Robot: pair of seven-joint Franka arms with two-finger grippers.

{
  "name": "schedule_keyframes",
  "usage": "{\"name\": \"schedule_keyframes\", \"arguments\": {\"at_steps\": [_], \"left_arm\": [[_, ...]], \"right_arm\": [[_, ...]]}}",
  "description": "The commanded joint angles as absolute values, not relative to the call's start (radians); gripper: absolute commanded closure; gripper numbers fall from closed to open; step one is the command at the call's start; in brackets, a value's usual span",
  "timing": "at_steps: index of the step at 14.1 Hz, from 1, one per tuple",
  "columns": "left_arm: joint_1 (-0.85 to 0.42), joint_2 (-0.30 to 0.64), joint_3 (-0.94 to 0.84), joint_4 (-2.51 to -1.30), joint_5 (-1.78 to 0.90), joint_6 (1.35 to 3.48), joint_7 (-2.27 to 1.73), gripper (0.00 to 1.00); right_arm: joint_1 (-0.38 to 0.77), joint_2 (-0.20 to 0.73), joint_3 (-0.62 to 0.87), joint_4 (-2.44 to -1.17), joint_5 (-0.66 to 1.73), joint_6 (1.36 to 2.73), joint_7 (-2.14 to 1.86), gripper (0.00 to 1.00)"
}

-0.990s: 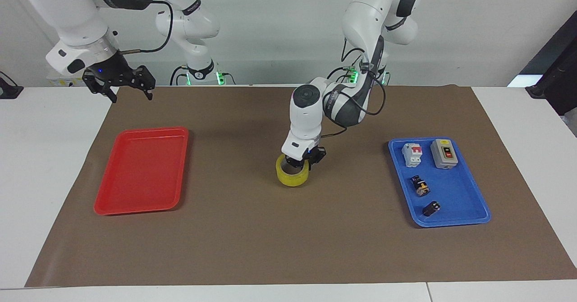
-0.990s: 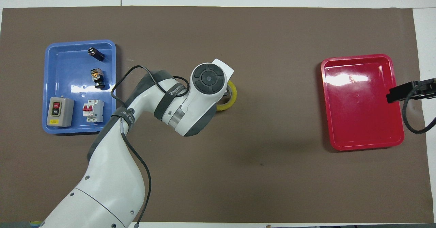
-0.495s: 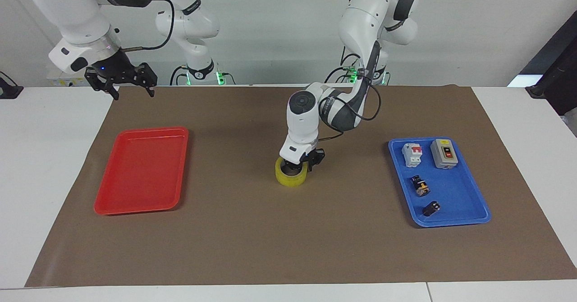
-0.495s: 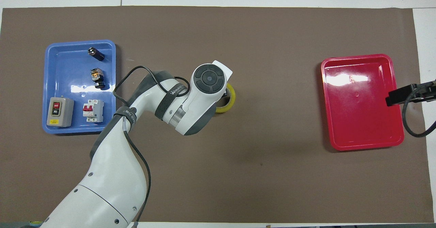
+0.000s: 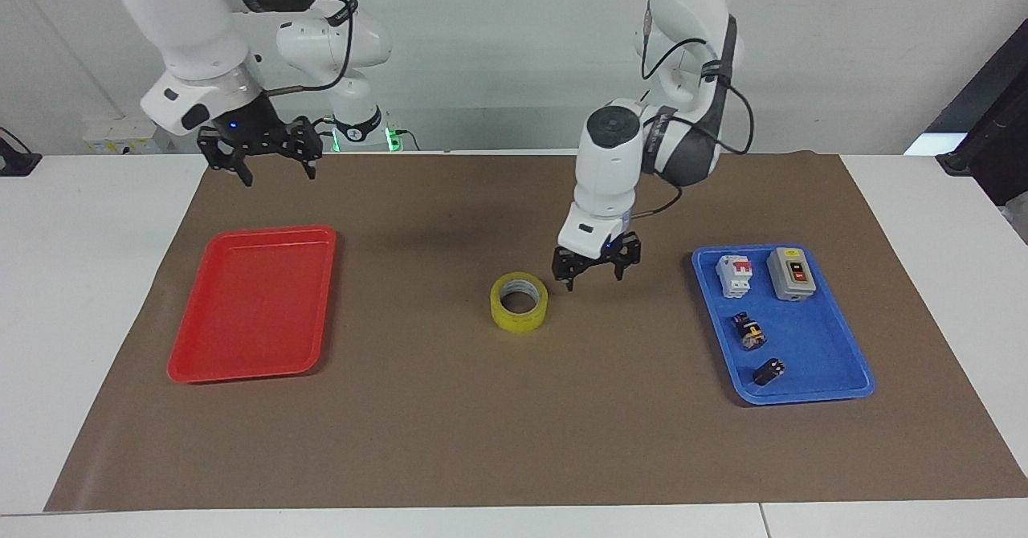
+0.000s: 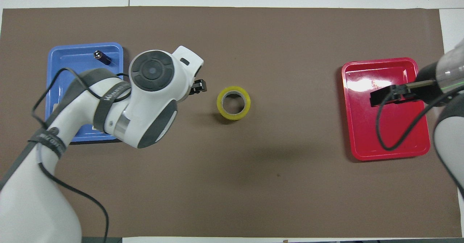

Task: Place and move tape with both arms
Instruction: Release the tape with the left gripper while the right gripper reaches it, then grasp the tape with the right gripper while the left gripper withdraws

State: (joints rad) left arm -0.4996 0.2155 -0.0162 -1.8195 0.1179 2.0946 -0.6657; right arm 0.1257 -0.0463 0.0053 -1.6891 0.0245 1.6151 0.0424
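**Tape roll sits free at mid-table as two arms stand off**

The tape (image 5: 520, 302), a yellow roll with a pale core, lies flat on its side on the brown mat (image 5: 450, 442) that covers the table (image 5: 80, 281), about midway between the red tray (image 5: 249, 305) and the blue tray (image 5: 811, 353). Neither arm touches it. The left claw (image 5: 595, 269) hangs just beside the roll, toward the blue tray, raised off the mat with its fingers spread and nothing between them. In the overhead view only its dark tip (image 6: 198, 87) shows past the arm's white wrist, apart from the roll.

The right claw (image 5: 259, 152) hangs with fingers spread and empty, high up, over the red tray as the overhead view shows it.

The placing half of the job looks done: a roll set flat in open ground, hole upward, is within reach of either arm, and that is likely why it lies here. The red tray is bare and seems the likely destination, with the right arm best placed to carry it there. The blue tray holds a grey switch box (image 5: 791, 274), a breaker (image 5: 733, 275) and two small dark parts.
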Motion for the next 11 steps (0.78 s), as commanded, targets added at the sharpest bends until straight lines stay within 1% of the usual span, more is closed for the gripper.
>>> {"name": "schedule_keyframes", "arguments": {"at_steps": [1, 3, 4, 6, 8, 11], "left_arm": [[-0.405, 0.086, -0.026, -1.943, 0.137, 2.069, -0.545, 0.00], [-0.329, 0.007, -0.026, -2.011, 0.129, 2.063, -0.442, 0.00], [-0.302, -0.026, -0.026, -2.023, 0.126, 2.036, -0.384, 0.00], [-0.234, -0.057, -0.026, -2.011, 0.086, 1.967, -0.283, 0.00], [-0.143, -0.061, -0.017, -1.947, -0.010, 1.919, -0.166, 0.00], [-0.065, -0.043, -0.011, -1.792, -0.032, 1.775, -0.029, 0.00]], "right_arm": [[0.233, 0.056, 0.006, -1.692, 0.046, 1.736, 0.188, 0.00], [0.311, 0.136, 0.006, -1.694, 0.078, 1.857, 0.274, 0.00], [0.345, 0.170, 0.006, -1.695, 0.078, 1.920, 0.320, 0.00], [0.412, 0.231, 0.005, -1.703, 0.078, 2.024, 0.429, 0.00], [0.446, 0.300, 0.005, -1.697, 0.077, 2.097, 0.449, 0.00], [0.494, 0.391, 0.005, -1.706, 0.064, 2.189, 0.462, 0.00]]}}
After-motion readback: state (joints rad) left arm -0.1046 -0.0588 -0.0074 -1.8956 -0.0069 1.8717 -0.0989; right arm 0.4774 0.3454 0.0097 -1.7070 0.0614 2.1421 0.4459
